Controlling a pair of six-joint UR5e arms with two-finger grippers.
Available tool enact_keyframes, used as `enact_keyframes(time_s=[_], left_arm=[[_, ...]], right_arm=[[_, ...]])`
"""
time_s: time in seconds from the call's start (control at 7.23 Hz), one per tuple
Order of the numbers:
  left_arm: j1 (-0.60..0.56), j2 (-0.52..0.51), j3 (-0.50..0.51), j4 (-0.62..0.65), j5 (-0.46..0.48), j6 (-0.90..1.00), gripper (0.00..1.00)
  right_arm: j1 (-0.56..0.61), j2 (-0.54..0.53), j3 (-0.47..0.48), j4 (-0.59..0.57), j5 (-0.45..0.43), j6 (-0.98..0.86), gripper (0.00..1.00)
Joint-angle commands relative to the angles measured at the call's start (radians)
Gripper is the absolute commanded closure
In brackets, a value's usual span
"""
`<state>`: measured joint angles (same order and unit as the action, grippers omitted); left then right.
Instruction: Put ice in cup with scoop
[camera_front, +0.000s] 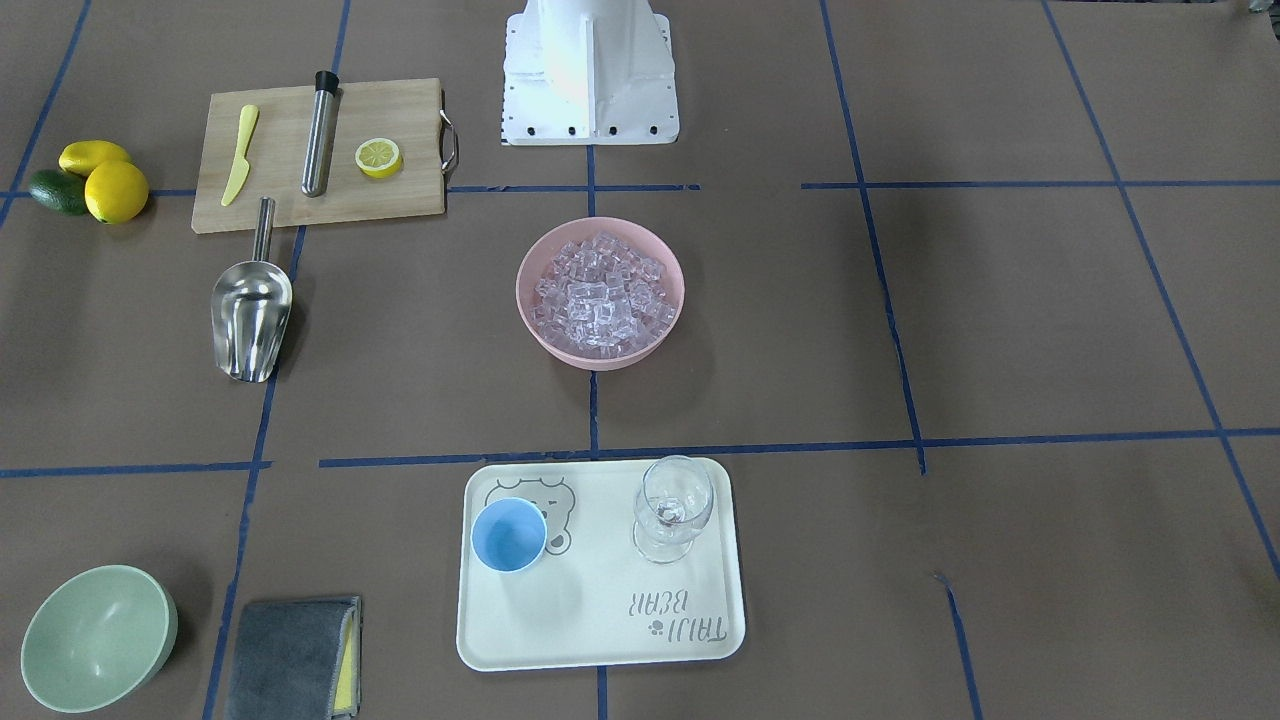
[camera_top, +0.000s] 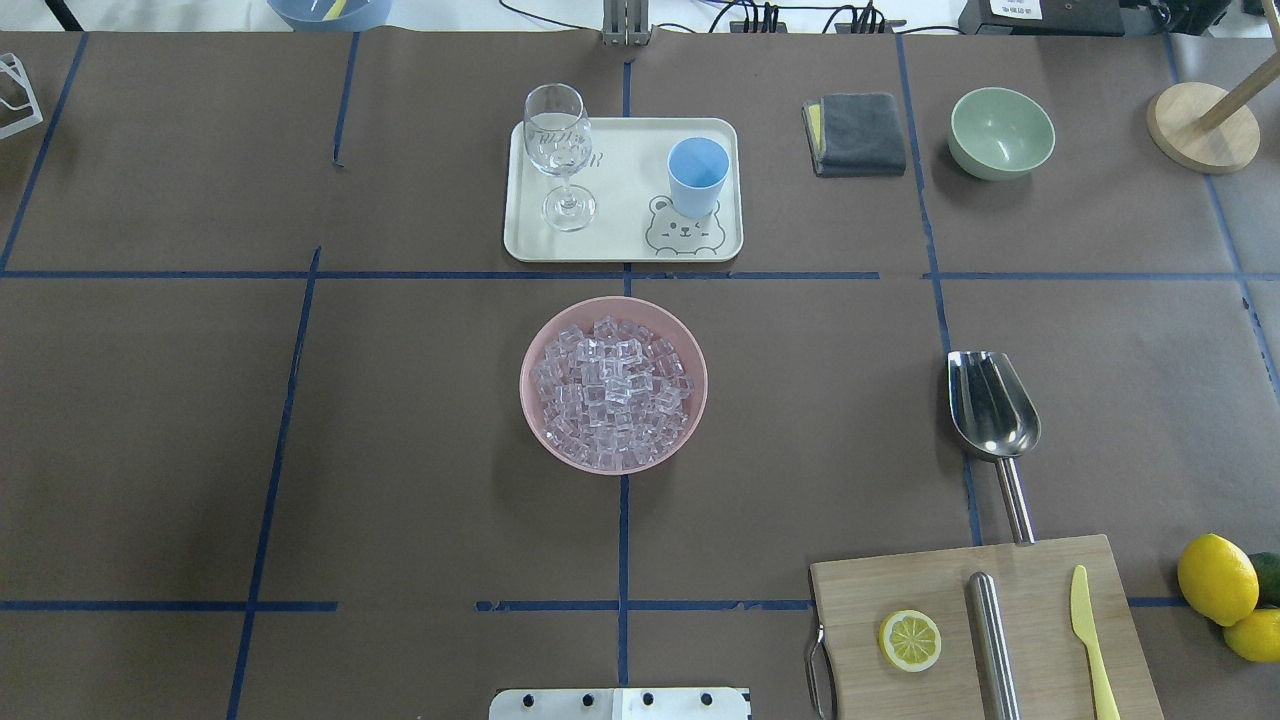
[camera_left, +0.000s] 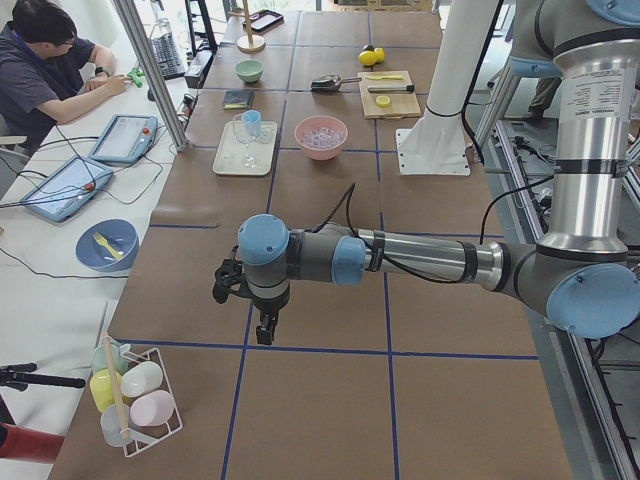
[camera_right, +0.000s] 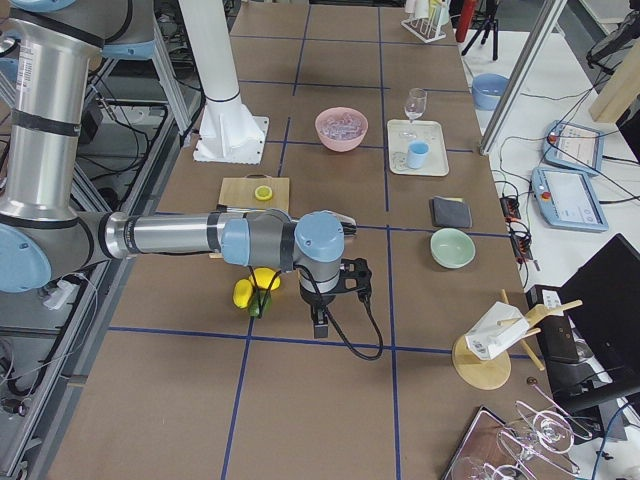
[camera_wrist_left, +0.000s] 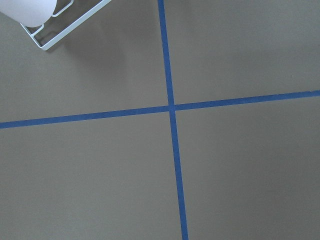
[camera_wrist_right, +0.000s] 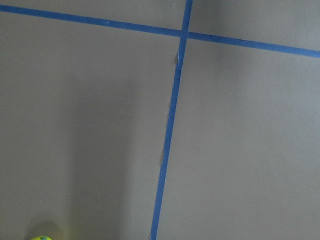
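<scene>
The ice (camera_front: 600, 295) fills a pink bowl (camera_front: 530, 255) at the table's middle; it also shows in the overhead view (camera_top: 612, 385). The light-blue cup (camera_front: 508, 535) stands empty on a cream tray (camera_front: 600, 640), also seen from overhead (camera_top: 697, 175). The steel scoop (camera_front: 250, 310) lies flat on the table beside the cutting board, its handle toward the board (camera_top: 992, 405). My left gripper (camera_left: 262, 328) hangs over bare table far from these things. My right gripper (camera_right: 318, 325) hangs past the lemons. Both show only in the side views, so I cannot tell whether they are open or shut.
A stemmed glass (camera_front: 672, 505) shares the tray. The wooden board (camera_front: 320, 205) carries a yellow knife (camera_front: 240, 155), a steel tube (camera_front: 320, 135) and a lemon half (camera_front: 379, 157). Lemons (camera_front: 112, 188), a green bowl (camera_front: 95, 635), a grey cloth (camera_front: 290, 658) and the robot base (camera_front: 590, 75) are around.
</scene>
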<state>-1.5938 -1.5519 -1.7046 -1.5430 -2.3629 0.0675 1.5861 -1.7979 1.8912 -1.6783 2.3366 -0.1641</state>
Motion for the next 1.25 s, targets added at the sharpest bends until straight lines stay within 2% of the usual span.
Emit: enact_keyframes(time_s=[0.0, 0.28, 0.42, 0.69, 0.83, 1.11], left_arm=[[0.000, 0.004, -0.007, 0.001, 0.002, -0.002, 0.00], [0.000, -0.002, -0.007, -0.006, -0.001, -0.009, 0.00], [0.002, -0.038, 0.006, -0.041, -0.007, -0.012, 0.00], [0.002, -0.051, 0.000, -0.174, -0.013, -0.005, 0.00], [0.003, -0.051, 0.012, -0.319, -0.013, -0.011, 0.00], [0.070, -0.054, 0.020, -0.402, -0.012, 0.003, 0.00]], right_arm=[[0.000, 0.002, 0.016, 0.000, 0.003, -0.002, 0.00], [0.000, 0.000, 0.023, 0.000, 0.007, 0.000, 0.00], [0.000, 0.002, 0.037, 0.000, 0.007, 0.003, 0.00], [-0.002, 0.022, 0.045, -0.001, 0.021, 0.002, 0.00], [-0.002, 0.022, 0.046, 0.000, 0.026, 0.003, 0.00], [0.000, 0.020, 0.045, 0.000, 0.023, -0.002, 0.00]])
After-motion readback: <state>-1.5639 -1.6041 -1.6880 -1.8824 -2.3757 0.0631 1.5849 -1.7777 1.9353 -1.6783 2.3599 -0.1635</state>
